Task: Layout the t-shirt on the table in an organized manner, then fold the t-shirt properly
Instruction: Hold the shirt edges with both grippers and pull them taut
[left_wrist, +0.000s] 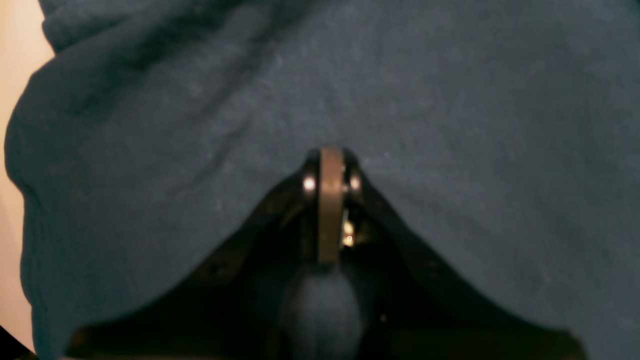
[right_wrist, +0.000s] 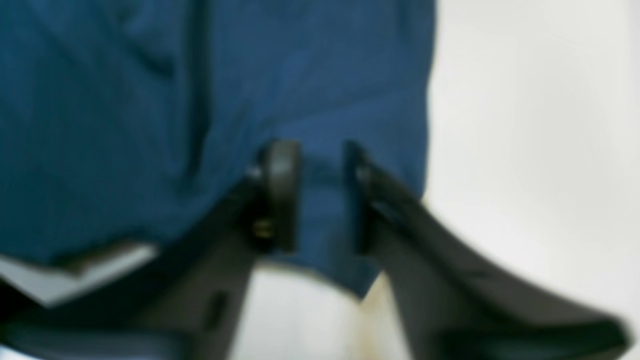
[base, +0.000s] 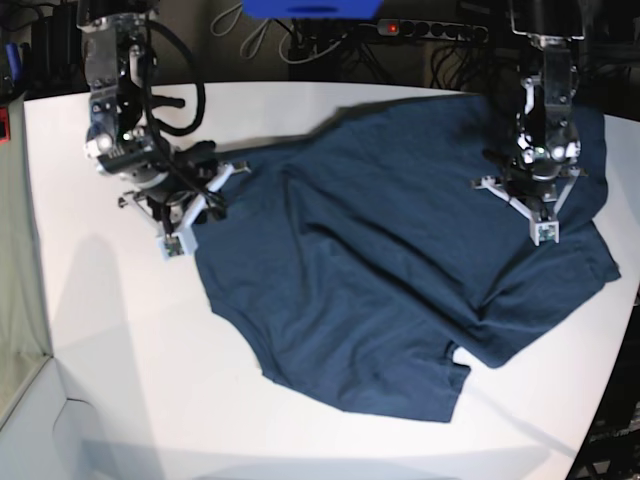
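The dark navy t-shirt (base: 380, 270) lies spread and creased across the white table (base: 120, 330), with a sleeve toward the front right. My left gripper (base: 540, 215) stands over the shirt's far right part. In the left wrist view this gripper (left_wrist: 330, 155) is shut, its tips are above the t-shirt (left_wrist: 400, 90), and the flat blue cloth below shows between its fingers lower down. My right gripper (base: 195, 205) is at the shirt's left edge. The blurred right wrist view shows its fingers (right_wrist: 280, 190) apart with the t-shirt's (right_wrist: 150, 100) edge lying between them and bare table (right_wrist: 525, 125) beside.
Behind the table run cables, a power strip (base: 430, 30) with a red light and a blue object (base: 310, 8). The table's curved edge passes close to the shirt at the right (base: 625, 300). White tabletop stretches to the left and front of the shirt.
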